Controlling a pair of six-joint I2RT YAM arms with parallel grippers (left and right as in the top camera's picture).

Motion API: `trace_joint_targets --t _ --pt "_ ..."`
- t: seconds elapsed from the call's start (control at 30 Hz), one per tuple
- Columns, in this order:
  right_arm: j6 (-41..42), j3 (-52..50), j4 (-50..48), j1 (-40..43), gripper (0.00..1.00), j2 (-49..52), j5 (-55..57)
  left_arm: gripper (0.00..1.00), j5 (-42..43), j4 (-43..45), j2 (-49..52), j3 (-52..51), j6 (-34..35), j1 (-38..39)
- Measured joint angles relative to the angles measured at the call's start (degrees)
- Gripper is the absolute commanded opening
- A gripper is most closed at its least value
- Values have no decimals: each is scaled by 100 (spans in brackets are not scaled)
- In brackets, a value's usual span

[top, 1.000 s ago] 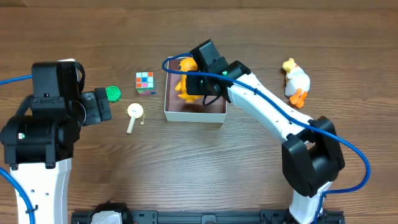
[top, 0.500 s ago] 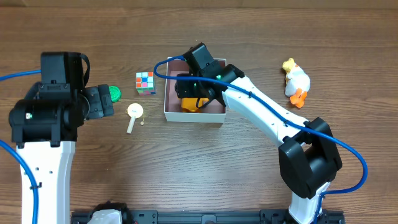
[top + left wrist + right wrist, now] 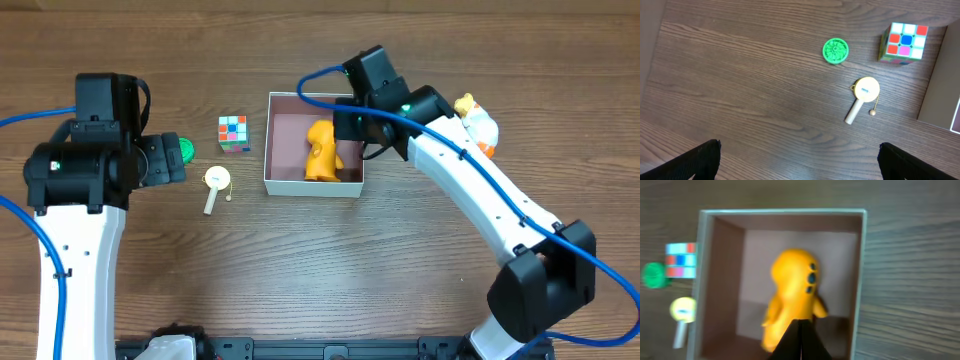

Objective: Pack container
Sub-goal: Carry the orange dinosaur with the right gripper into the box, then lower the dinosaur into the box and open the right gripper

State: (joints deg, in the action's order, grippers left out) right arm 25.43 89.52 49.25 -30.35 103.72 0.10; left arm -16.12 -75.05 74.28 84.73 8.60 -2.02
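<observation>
On the left of the wooden worktop (image 3: 300, 280), the left hand (image 3: 805, 162) hovers over bare wood with its two dark fingers spread wide and nothing between them. Just to its right in the overhead view lies a small round green disc (image 3: 182, 150), flat on the wood. Next comes a cream paddle-shaped toy (image 3: 215, 185) with a short handle, and slightly farther back a colourful puzzle cube (image 3: 233, 133); the three are near each other but apart. The container (image 3: 312, 187) sits in the middle of the worktop, just right of the cube and not touching it, with its open side up, white outer walls and a dusty pink floor. Inside it an orange figure (image 3: 322, 152) rests on the floor toward the right half, its lower end close to the near wall. The right hand (image 3: 801, 330) hangs above the container's right side, its fingers pressed together to a point and gripping nothing; in the wrist view the tip overlaps the figure's lower end. Farther right, a white and orange duck toy (image 3: 478, 125) sits on the wood, well apart from the container and partly hidden behind the right arm (image 3: 470, 190).
</observation>
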Motion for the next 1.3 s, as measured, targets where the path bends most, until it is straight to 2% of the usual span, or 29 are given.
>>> trace_joint_targets --t 0.17,0.5,0.67,0.9,1.3 --pt "0 -363 -184 -13 4 372 33 100 0 0 15 0 0 0" --pt "-4 -411 -450 -61 4 1300 -26 100 0 2 15 0 0 0" --pt "-433 -446 -986 -278 4 1314 -581 100 0 0 17 2 0 0" --pt "-608 -446 -1364 -339 4 1314 -1189 100 0 0 17 2 0 0" --pt "-1239 -446 -2177 -341 4 1314 -2927 100 0 0 17 2 0 0"
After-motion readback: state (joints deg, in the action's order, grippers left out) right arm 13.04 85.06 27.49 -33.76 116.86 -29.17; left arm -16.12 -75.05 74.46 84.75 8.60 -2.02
